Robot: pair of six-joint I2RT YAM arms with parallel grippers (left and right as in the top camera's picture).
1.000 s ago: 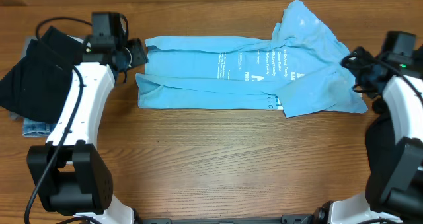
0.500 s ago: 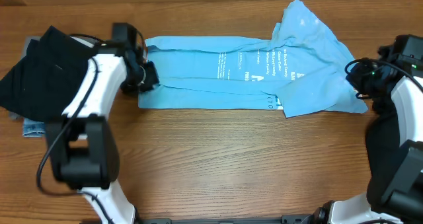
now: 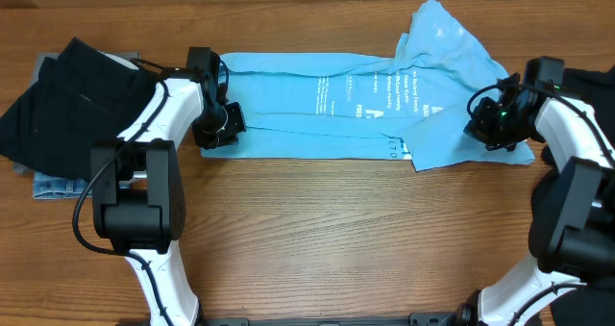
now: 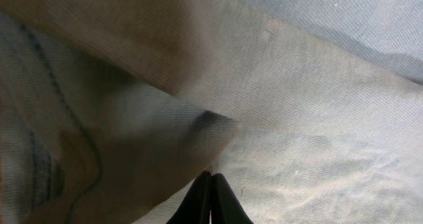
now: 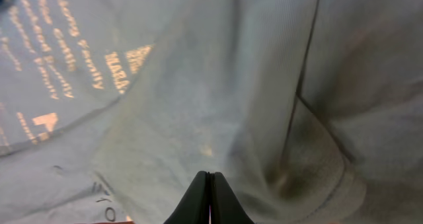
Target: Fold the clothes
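Observation:
The clothes here are a light blue T-shirt (image 3: 327,105), folded into a long strip across the far half of the table, with pale lettering showing near its middle. Its right end lies bunched and wider. My left gripper (image 3: 223,129) is over the strip's left end. In the left wrist view this gripper (image 4: 211,176) is shut, tips together just above the cloth (image 4: 317,118) beside a fold. My right gripper (image 3: 478,126) is over the bunched right end. The right wrist view shows it (image 5: 209,174) shut too, tips down at the cloth (image 5: 198,85), nothing between them.
A pile of dark garments (image 3: 58,95) lies at the far left, with a bit of denim (image 3: 53,184) showing under it. The wooden table (image 3: 327,239) stretches bare in front of the shirt.
Both arms have swung inward from beyond the shirt's ends to over the cloth. Both pairs of jaws have closed. The shirt itself has not visibly shifted.

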